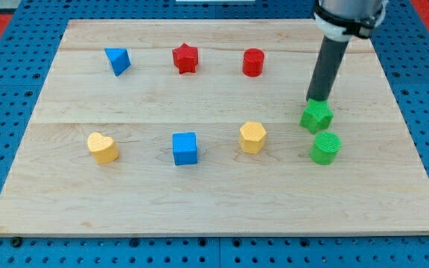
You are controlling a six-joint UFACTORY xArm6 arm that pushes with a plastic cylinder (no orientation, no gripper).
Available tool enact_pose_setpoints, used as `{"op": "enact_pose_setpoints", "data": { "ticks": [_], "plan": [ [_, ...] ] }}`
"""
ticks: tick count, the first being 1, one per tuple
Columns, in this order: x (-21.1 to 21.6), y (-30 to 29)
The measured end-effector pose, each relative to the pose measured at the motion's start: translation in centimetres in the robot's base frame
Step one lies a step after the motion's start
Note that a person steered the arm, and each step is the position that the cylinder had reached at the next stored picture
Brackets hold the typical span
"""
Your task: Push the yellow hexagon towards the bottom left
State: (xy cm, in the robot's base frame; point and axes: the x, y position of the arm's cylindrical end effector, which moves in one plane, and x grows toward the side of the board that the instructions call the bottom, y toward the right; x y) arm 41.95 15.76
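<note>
The yellow hexagon [252, 137] sits on the wooden board [214, 193], right of centre. My tip [318, 100] is at the view's right, touching the top edge of the green star [316, 116], well to the right of the hexagon and slightly above it. The rod rises from there to the view's top right.
A green cylinder [325, 148] lies just below the green star. A blue cube [185, 148] and a yellow heart [103, 147] lie left of the hexagon. Along the top row are a blue triangle [118, 60], a red star [185, 58] and a red cylinder [253, 62].
</note>
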Motion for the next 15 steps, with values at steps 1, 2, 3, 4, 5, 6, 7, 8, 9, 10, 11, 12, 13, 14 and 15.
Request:
{"op": "enact_pose_setpoints", "data": {
  "ticks": [1,2,3,4,5,6,7,8,9,10,11,12,13,14,15],
  "plan": [
    [2.1,0.0],
    [1.5,-1.7],
    [-0.7,-6.7],
    [-0.3,-10.1],
    [2.3,-10.1],
    [4.7,-10.1],
    [6.9,-9.7],
    [9.0,-8.7],
    [10.1,-7.0],
    [12.4,-5.0],
    [13.5,-6.7],
    [13.3,-10.7],
    [14.7,-11.2],
    [15.3,-11.1],
    [14.3,-10.6]
  ]
}}
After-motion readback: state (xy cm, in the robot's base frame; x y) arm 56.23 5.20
